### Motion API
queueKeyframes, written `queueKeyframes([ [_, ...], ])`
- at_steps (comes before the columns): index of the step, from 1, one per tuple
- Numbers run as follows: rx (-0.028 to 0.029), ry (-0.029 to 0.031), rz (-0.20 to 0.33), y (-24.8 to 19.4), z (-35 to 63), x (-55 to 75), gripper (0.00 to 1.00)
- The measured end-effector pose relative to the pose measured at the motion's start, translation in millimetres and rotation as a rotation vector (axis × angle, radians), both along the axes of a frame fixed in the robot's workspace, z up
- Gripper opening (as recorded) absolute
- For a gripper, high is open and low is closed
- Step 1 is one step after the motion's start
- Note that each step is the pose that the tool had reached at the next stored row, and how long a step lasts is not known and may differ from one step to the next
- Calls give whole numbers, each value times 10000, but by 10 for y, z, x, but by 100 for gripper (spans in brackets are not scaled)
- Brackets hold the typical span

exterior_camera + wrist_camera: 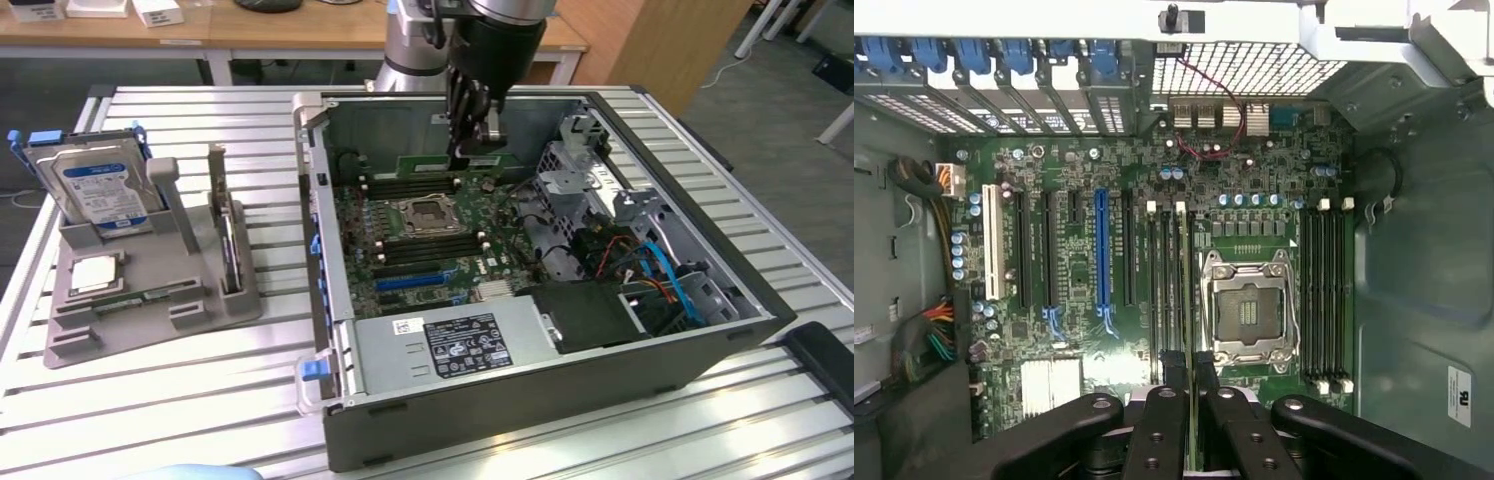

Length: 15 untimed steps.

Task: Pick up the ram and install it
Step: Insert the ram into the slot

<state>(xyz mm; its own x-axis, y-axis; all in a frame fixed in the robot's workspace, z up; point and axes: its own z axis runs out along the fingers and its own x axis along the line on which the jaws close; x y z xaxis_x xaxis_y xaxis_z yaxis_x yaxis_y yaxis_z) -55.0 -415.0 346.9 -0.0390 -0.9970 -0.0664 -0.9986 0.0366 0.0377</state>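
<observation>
Exterior view's slatted metal desk [174,400] carries an open computer case [534,400]. Inside it, the gripper [470,150] pinches the ram [427,160] above the motherboard [427,250]. A wooden desk [267,30] and grey floor [774,90] lie behind.

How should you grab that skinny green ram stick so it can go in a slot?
By its top edge, from above, pinching the two flat faces. The ram is thin and stands on edge, which leaves its bottom edge free for the memory slots. The gripper holds it that way.
</observation>
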Motion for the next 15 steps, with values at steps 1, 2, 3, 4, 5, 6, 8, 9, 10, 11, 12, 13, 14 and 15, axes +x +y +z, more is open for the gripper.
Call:
queueKeyframes([
  [1, -2, -5, 1, 0, -11, 0, 14],
  [2, -1, -12, 1, 0, -24, 0, 14],
  [3, -2, -19, 0, 0, -37, 0, 14],
  [4, -2, -25, 0, 0, -50, 0, 14],
  [5, -2, -31, 0, 0, -66, 0, 14],
  [6, -1, -36, 0, 0, -82, 0, 14],
  [8, 0, -45, 0, 0, -117, 0, 14],
  [9, -1, -48, 0, 0, -136, 0, 14],
  [10, -1, -51, 1, 0, -154, 0, 14],
  [11, 0, -53, 0, 0, -172, 0, 14],
  [12, -2, -55, 0, 0, -190, 0, 14],
  [13, -1, -59, 1, 0, -208, 0, 14],
  [14, -1, -62, 0, 0, -226, 0, 14],
  [15, -2, -65, 0, 0, -244, 0, 14],
])
